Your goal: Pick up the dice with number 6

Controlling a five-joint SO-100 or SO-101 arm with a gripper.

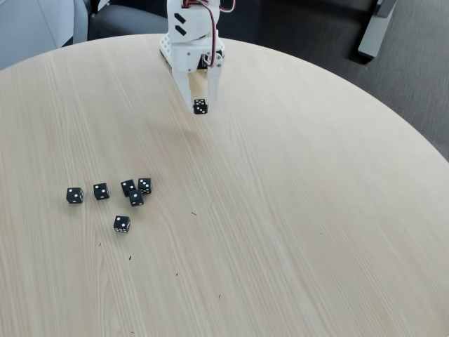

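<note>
My white gripper (200, 107) hangs above the far middle of the round wooden table (295, 210), shut on a small black die with white pips (200, 107). The die sits between the two fingertips, lifted off the tabletop. Its visible face shows several pips, but it is too small to count them for certain. Several more black dice lie in a loose group at the near left: one at the far left (74, 195), one beside it (101, 191), a tight cluster of three (135, 192) and a single one nearest me (121, 224).
The table's curved edge runs along the back and right, with dark floor beyond. A grey furniture leg (372, 35) stands at the top right. Tiny dark specks dot the near middle of the table.
</note>
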